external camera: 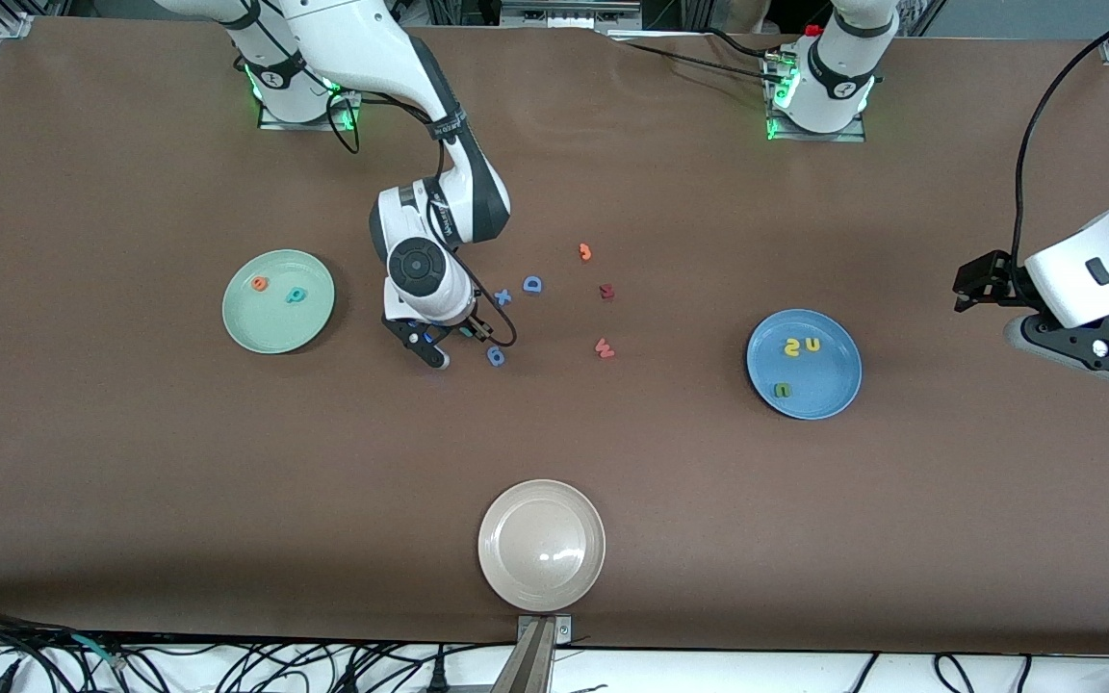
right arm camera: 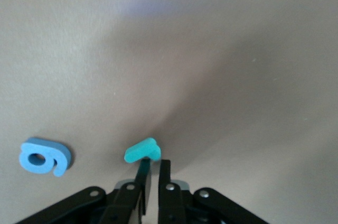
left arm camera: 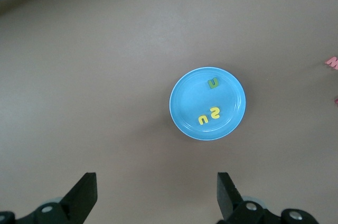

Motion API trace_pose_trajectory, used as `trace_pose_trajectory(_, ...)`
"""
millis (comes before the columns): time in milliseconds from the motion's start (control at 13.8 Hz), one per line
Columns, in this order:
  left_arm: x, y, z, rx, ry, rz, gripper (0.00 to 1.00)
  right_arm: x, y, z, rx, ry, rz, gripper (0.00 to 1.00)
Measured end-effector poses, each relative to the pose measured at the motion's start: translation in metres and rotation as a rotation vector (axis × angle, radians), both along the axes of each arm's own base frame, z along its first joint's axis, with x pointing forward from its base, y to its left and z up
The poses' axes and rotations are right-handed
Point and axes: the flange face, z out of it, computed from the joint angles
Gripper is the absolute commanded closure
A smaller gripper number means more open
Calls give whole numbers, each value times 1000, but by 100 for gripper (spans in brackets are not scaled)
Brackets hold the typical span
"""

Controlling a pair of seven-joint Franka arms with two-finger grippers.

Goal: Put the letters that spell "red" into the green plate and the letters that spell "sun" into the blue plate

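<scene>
My right gripper (external camera: 436, 354) (right arm camera: 154, 167) is down at the table beside the green plate (external camera: 256, 332), closing on the small teal "r" (right arm camera: 142, 151), which lies at the fingertips. An orange "e" (external camera: 260, 283) and a teal "d" (external camera: 296, 295) lie in the green plate. The blue plate (external camera: 819, 409) (left arm camera: 179, 113) holds a yellow "s" (external camera: 791, 347) (left arm camera: 214, 112), a yellow "u" (external camera: 812, 344) (left arm camera: 203, 119) and a green "n" (external camera: 782, 390) (left arm camera: 213, 83). My left gripper (external camera: 973, 286) (left arm camera: 157, 192) waits open and empty, high over bare table at the left arm's end.
A blue "g" (external camera: 496, 356) (right arm camera: 45, 157) lies close beside the right gripper. A blue "x" (external camera: 503, 296), a blue "D" (external camera: 532, 284), an orange letter (external camera: 585, 252), a dark red letter (external camera: 606, 291) and a pink "w" (external camera: 604, 348) lie mid-table. A beige plate (external camera: 516, 568) sits nearest the front camera.
</scene>
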Motion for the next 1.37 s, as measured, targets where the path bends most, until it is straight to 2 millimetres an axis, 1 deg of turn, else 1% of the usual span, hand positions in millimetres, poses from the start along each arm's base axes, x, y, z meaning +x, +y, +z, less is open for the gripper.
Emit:
trace_pose_trajectory(72, 0, 2, -2, -4, 4, 5, 0, 5, -8, 11, -2, 16, -5, 100)
trace_pose_trajectory(145, 1, 4, -5, -23, 16, 15, 0, 11, -19, 27, 0, 35, -3, 100)
trace_pose_trajectory(362, 5, 10, -22, -89, 71, 82, 0, 27, -70, 80, 23, 111, 27, 100)
trace_pose_trajectory(434, 5, 11, -25, -112, 85, 114, 0, 32, -86, 95, 37, 125, 38, 100)
trace_pose_trajectory(578, 3, 17, -23, -137, 91, 177, 0, 37, -109, 114, 57, 144, 54, 100)
trace_pose_trajectory(651, 1, 21, -19, -132, 86, 201, 0, 37, -114, 117, 62, 147, 61, 100)
trace_pose_trajectory(868, -11, 22, -10, -109, 6, 218, 0, 35, -112, 115, 60, 153, 70, 100)
trace_pose_trajectory(1085, -39, 17, 2, -83, -63, 222, 0, 34, -110, 113, 60, 156, 74, 100)
trace_pose_trajectory(1229, -52, 19, 7, -76, -74, 228, 0, 33, -109, 112, 59, 157, 76, 100)
trace_pose_trajectory(1302, -54, 25, 7, -75, -73, 239, 0, 33, -108, 112, 59, 157, 77, 94)
trace_pose_trajectory(1374, -56, 31, 6, -74, -70, 249, 0, 32, -107, 112, 58, 158, 80, 68)
